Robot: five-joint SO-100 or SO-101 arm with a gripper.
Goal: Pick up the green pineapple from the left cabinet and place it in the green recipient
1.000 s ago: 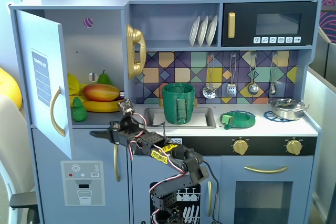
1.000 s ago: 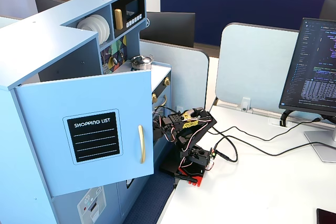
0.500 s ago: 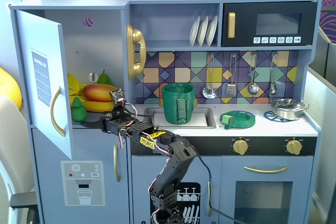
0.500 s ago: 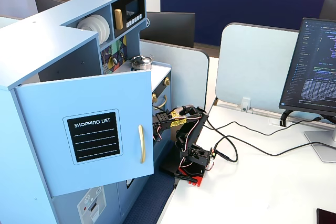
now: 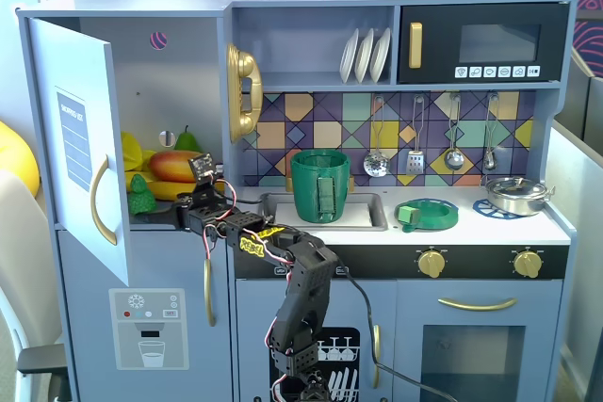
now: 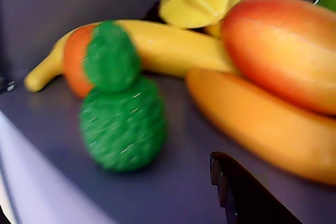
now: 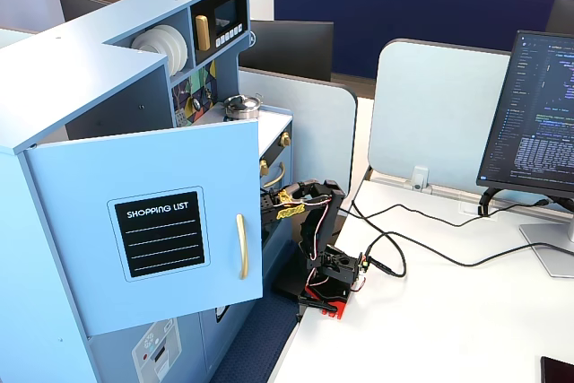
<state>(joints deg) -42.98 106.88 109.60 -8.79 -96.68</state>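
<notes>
The green pineapple (image 5: 141, 197) stands upright at the front of the shelf in the left cabinet (image 5: 174, 54), whose door (image 5: 80, 129) is swung open. In the wrist view the pineapple (image 6: 123, 124) is close ahead, bumpy with a short crown. My gripper (image 5: 172, 218) is at the shelf's front edge, just right of the pineapple. In the wrist view the gripper (image 6: 105, 187) is open and empty, with one dark finger (image 6: 247, 195) at the lower right, apart from the fruit. The green recipient (image 5: 320, 185) stands in the sink.
A mango (image 6: 283, 45), bananas (image 6: 173, 45) and an orange fruit (image 6: 257, 124) lie behind and right of the pineapple. A flat green dish (image 5: 429, 214) and a metal pot (image 5: 516, 195) sit on the counter. In a fixed view the door (image 7: 161, 221) hides the shelf.
</notes>
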